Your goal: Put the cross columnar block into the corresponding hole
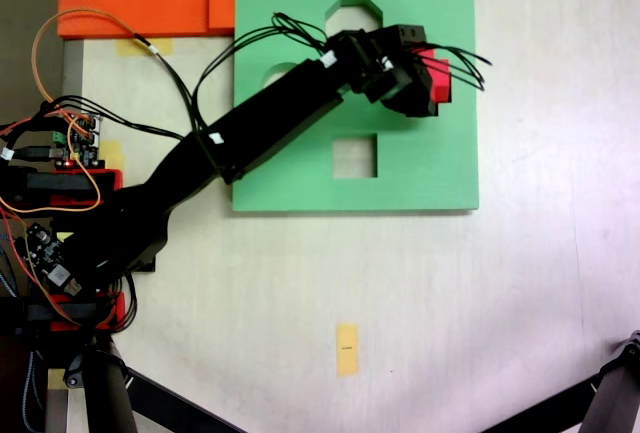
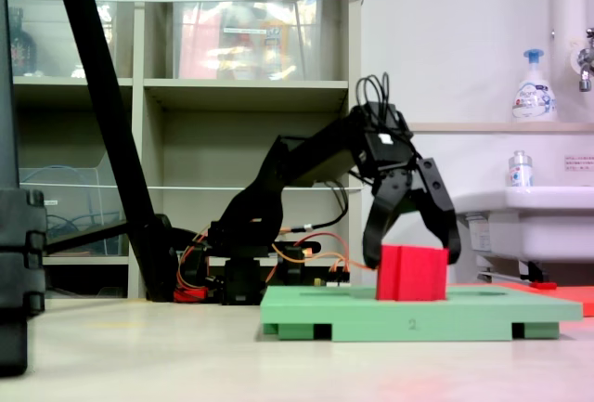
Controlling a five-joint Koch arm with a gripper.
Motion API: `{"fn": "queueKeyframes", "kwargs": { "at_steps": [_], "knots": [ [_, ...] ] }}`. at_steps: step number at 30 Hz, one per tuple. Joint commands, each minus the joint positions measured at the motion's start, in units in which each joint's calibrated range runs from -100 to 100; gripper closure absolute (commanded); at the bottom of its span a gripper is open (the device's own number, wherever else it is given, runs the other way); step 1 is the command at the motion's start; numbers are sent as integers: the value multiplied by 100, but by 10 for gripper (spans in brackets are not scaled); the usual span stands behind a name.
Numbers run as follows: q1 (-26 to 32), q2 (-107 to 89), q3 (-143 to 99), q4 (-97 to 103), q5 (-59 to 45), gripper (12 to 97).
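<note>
Tripod leg (image 2: 102, 96) stands at the back in the low fixed view, dark and slanting across the shelves. In front of it, green foam board (image 2: 418, 312) lies flat on the table (image 2: 139, 356), with the cross columnar block (image 2: 412, 273) standing upright on it, red, toward the board's right side in the top-down fixed view (image 1: 436, 78). The gripper (image 2: 413, 252) straddles the block, jaws spread, tips down beside its two side faces; whether they press it or merely bracket it can't be told. The corresponding hole isn't visible, likely under the block or arm; the square cutout (image 1: 355, 156) and octagonal cutout (image 1: 352, 10) stay unfilled. The block looks partly seated or resting on the board surface, hard to say which.

Handling guess: foam, very light, soft, squashes under a hard pinch, grippy not slippery. Best hold is across two opposite arms of the plus, high on the block, so the lower part is free to enter. Tight fit probably needs square alignment.
</note>
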Motion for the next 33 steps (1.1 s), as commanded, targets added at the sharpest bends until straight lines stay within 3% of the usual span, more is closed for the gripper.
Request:
{"fn": "queueKeyframes", "kwargs": {
  "at_steps": [1, 5, 9, 20, 26, 29, 33],
  "knots": [
    [24, -640, 226, -427, 20, 475],
    [-5, -1674, 226, -812, 5, 397],
    [-63, -3000, 226, -1014, -469, 400],
    [-591, -6548, 236, -908, -4396, 400],
    [-1260, -7735, -682, 7, -4620, 487],
    [-1578, -9942, -3952, 2106, -4630, 506],
    [-1768, -12833, -9086, 7161, -4801, 601]
  ]
}}
